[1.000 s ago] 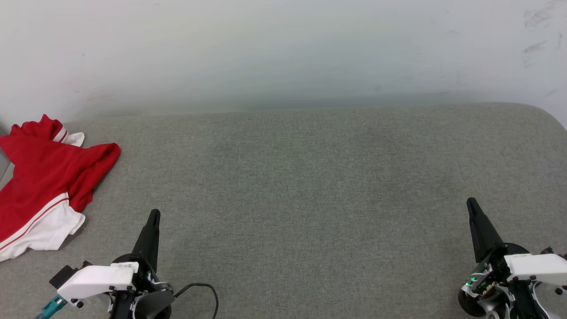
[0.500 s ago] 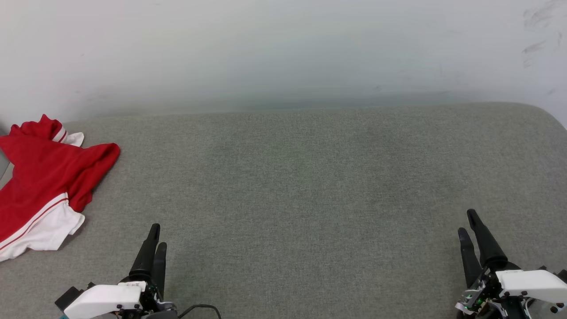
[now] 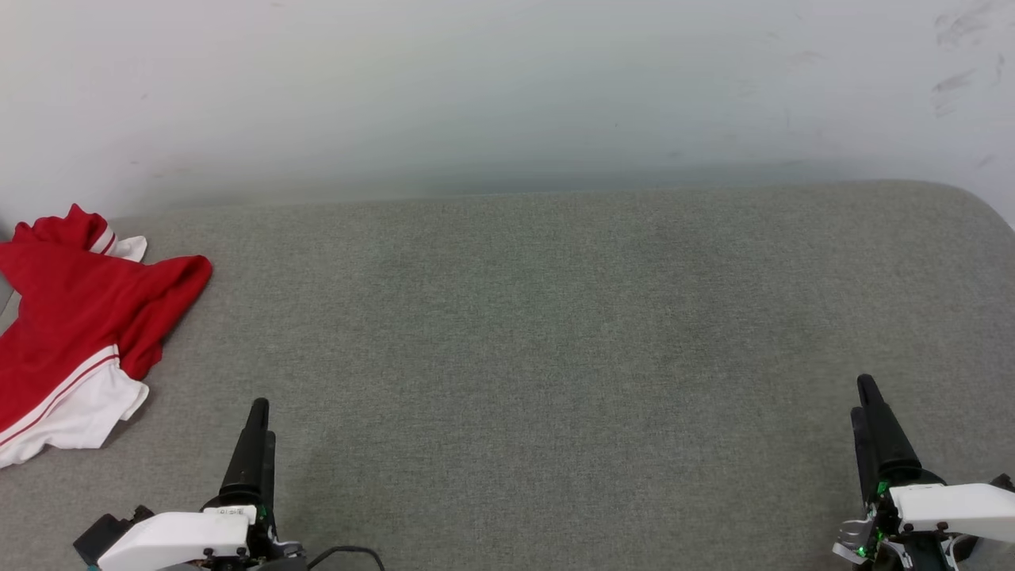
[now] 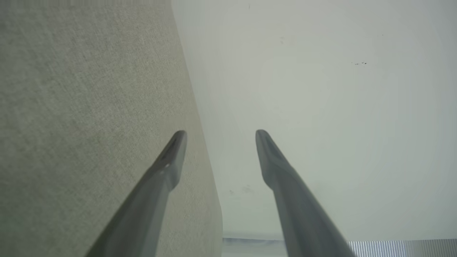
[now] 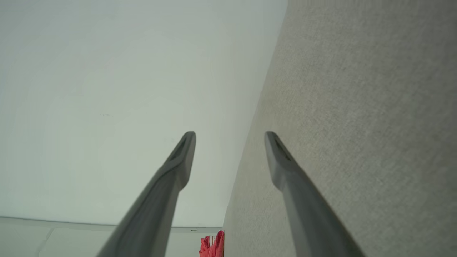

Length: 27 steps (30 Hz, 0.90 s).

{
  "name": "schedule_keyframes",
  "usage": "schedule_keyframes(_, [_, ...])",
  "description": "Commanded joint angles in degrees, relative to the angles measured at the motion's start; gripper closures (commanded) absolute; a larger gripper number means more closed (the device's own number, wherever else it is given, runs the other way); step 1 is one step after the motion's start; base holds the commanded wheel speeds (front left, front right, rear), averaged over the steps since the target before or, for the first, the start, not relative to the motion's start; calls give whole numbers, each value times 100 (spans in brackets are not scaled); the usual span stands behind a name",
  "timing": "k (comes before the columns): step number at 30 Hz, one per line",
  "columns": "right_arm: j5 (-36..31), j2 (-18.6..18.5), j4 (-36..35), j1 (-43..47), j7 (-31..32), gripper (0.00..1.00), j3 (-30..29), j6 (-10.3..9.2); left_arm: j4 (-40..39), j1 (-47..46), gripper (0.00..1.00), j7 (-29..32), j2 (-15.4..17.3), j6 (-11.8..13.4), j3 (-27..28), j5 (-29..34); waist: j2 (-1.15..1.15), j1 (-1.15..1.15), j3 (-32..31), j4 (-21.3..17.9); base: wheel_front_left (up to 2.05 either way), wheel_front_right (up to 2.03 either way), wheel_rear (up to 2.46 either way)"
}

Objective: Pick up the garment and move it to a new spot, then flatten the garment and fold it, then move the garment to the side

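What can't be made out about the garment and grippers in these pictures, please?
Garment, head view: crumpled, its own folds hide the chest; the left edge cuts it off.
Garment, right wrist view: a tiny red scrap at the bottom edge.
Left gripper and right gripper, head view: seen edge-on, so the jaw gap is hidden.

surface: grey fabric pad (image 3: 555,317); on it: crumpled garment (image 3: 71,317), far left

The garment (image 3: 71,317) runs past the left edge.
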Motion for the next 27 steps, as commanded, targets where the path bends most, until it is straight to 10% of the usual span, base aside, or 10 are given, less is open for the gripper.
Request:
schedule_keyframes(1, [-197,-4,-128,-58,-55,0,-39,1,-136,-48,0,-49,16,-7,56,119,0,0,2,-1,0,0,0])
schedule_keyframes(15, [-2392,-4,-855,-94,-368,0,-83,1,-673,-88,0,-359,21,-8,566,1680,0,0,53,-21,0,0,0])
schedule_keyframes(27, [-4362,-4,-1690,-110,-603,0,198,2,-1694,-42,0,-592,24,721,221,3611,0,0,116,-43,0,0,0])
